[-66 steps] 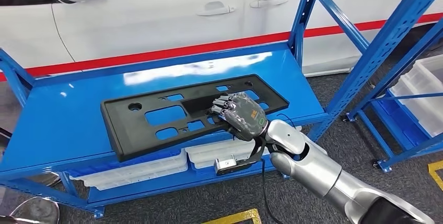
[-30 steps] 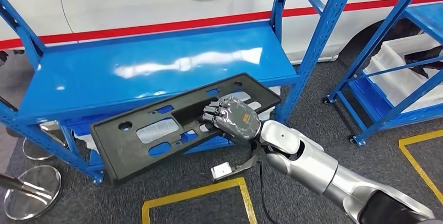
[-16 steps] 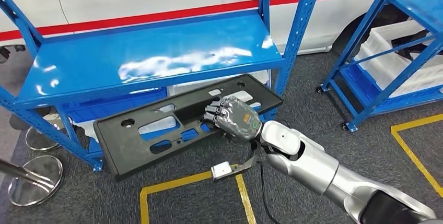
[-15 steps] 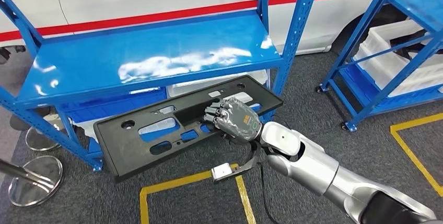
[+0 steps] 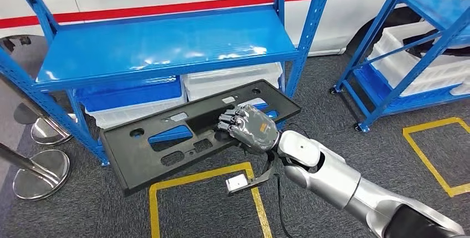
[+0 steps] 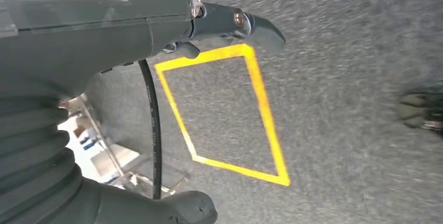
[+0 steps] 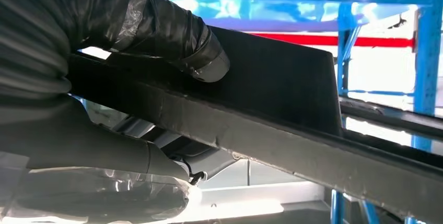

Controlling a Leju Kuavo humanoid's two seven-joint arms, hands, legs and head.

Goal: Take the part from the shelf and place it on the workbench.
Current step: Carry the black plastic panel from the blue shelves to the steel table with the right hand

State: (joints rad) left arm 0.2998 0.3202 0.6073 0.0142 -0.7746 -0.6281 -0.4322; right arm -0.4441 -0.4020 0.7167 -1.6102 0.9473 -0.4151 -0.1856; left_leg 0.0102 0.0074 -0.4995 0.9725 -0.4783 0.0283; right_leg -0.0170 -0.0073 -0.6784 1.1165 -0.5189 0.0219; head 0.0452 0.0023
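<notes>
In front of the blue shelf (image 5: 166, 41), its top board bare; the long black part (image 5: 166, 138) is off it and carried flat above the grey floor, right hand (image 5: 249, 128) clamped on its near edge. Left hand (image 6: 78, 31) hangs, closure unclear. Judged: pick done, workbench placement remains
</notes>
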